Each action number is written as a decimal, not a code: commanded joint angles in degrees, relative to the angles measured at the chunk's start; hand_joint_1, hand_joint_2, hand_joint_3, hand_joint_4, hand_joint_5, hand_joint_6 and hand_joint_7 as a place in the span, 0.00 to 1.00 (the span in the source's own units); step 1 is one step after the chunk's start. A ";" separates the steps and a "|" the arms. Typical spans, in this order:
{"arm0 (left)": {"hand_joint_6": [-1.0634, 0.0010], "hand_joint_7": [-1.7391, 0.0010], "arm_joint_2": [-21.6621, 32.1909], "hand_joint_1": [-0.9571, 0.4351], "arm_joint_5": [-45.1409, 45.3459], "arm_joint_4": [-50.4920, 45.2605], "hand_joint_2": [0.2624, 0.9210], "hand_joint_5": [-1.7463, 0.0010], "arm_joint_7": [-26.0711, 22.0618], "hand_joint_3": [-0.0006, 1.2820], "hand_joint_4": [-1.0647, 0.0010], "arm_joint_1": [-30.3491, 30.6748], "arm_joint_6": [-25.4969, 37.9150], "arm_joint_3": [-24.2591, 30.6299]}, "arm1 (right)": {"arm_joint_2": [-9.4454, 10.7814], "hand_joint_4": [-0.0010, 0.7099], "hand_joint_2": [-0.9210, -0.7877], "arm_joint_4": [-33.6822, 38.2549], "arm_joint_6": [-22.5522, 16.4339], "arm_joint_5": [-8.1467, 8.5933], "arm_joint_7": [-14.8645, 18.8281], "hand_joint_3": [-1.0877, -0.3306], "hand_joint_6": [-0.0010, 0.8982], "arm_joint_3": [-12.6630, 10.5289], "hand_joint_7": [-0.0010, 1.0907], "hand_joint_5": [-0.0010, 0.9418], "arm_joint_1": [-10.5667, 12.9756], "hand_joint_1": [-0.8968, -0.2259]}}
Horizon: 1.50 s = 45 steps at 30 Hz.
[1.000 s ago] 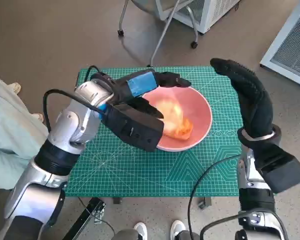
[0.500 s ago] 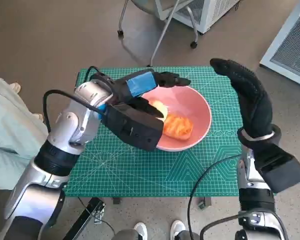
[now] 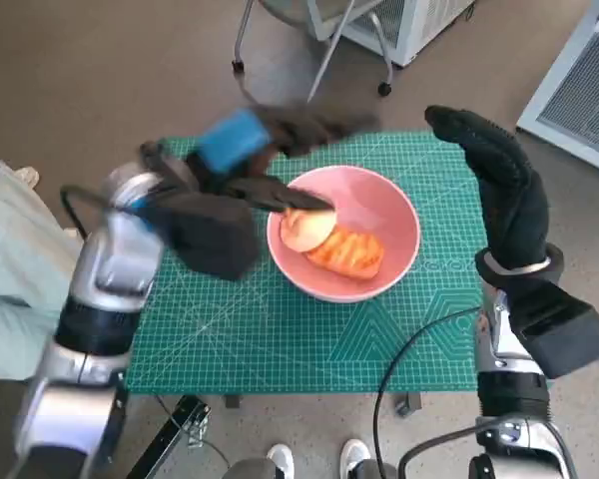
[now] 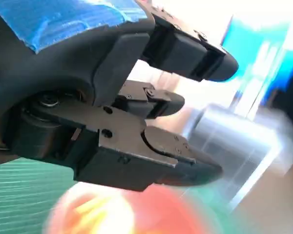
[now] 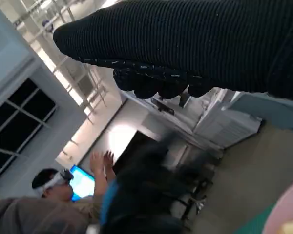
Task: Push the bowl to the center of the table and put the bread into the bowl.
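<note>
Sitting near the middle of the green cutting mat, the pink bowl holds the bread, a golden piece with a paler one against it, so both parts of the job look done. Above the bowl's far-left rim hangs the left hand, blurred in the head view; its wrist camera shows its black fingers spread apart with nothing between them, which reads to me as a hand that has let go. At the mat's right edge the gloved right hand stands upright, fingers straight and together, holding nothing, clear of the bowl. To the left of the table, a person watches.
</note>
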 commanded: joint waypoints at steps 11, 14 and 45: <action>0.50 0.99 -7.48 0.66 -6.06 -8.14 0.96 1.00 16.54 0.01 0.63 15.96 -7.70 6.70 | 1.11 0.53 0.00 -0.51 2.73 -3.80 -7.82 0.52 0.13 -0.73 0.64 0.02 -1.32 0.45; 0.53 0.99 -7.86 0.65 -6.68 -9.20 0.98 1.00 16.75 0.01 0.65 17.49 -7.42 6.75 | 1.06 0.53 0.00 -0.35 3.28 -3.39 -7.73 0.52 0.14 -0.60 0.64 0.02 -1.64 0.44; 0.56 1.00 -9.56 0.66 -7.09 -9.41 1.00 1.00 19.09 0.02 0.65 18.42 -6.83 6.02 | -0.05 0.52 0.00 1.97 4.55 -3.70 -6.89 0.51 0.12 0.09 0.62 0.01 -3.73 0.44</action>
